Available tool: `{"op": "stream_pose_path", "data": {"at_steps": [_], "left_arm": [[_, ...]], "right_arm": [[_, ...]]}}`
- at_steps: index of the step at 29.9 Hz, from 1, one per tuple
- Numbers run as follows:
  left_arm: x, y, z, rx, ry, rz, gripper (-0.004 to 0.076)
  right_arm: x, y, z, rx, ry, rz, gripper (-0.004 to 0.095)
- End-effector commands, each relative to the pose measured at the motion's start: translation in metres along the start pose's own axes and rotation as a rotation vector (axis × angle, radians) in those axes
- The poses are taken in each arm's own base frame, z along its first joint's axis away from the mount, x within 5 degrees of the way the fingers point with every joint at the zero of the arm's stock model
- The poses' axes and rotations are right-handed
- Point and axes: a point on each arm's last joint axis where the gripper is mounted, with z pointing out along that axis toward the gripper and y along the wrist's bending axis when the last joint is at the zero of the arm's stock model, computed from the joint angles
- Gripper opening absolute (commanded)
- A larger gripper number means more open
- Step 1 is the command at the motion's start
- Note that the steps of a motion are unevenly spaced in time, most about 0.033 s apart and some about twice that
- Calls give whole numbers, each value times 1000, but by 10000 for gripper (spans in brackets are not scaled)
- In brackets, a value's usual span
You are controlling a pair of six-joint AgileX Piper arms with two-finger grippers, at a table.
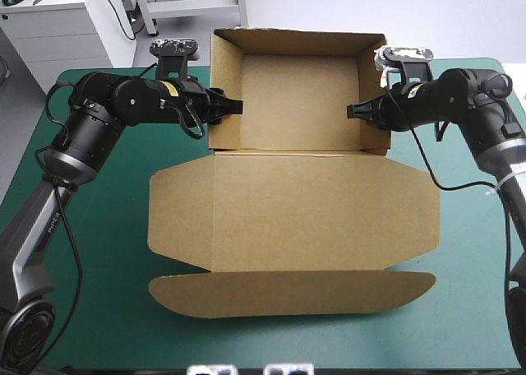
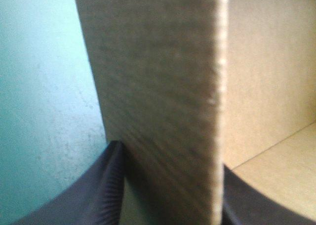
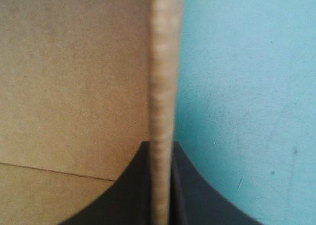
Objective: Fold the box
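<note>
Teal-green cover (image 1: 99,252), bare apart from the brown box (image 1: 288,210); the box lies in the middle of it, part-formed.

High view gives you the whole box: open tray (image 1: 300,104) with walls raised on the far half; lid (image 1: 288,206) flat on the cover on the near side of the tray; a rounded flap (image 1: 292,293) nearest you.
Left gripper (image 1: 234,106) is at the tray's left wall, right gripper (image 1: 355,110) at its right wall, both reaching in slanted downward from outside.

Wrist views add what the high view cannot: each wall stands between that gripper's black fingers, but only the right is clamped on the box; the left is still closing.
Left wrist view: fingers (image 2: 98,195) on either side of the wall, its broad face turned to the camera; cover on one side, tray floor on the other.
Right wrist view: wall edge-on, a thin strip; fingers (image 3: 133,185) all but meeting on it.

Room: wide bare cover left and right of the lid; a narrower strip on the near side of the flap; the tray's far wall stands at the table's far edge, little room behind it.

Long axis of the box runs far edge to near edge; tray opens upward; flap points toward you.
</note>
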Motion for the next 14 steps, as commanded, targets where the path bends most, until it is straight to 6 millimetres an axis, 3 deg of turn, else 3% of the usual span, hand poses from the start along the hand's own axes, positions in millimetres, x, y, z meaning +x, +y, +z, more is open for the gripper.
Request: {"op": "stream_pose_path", "data": {"at_steps": [1, 8, 14], "left_arm": [[-12, -10, -23, 48, -123, 16, -13], [-11, -9, -19, 37, -109, 42, -8], [1, 0, 12, 7, 55, 64, -8]], "right_arm": [[-10, 13, -28, -68, -118, -5, -14], [-8, 11, -26, -56, -92, -18, -14], [1, 2, 2, -13, 61, -26, -14]]}}
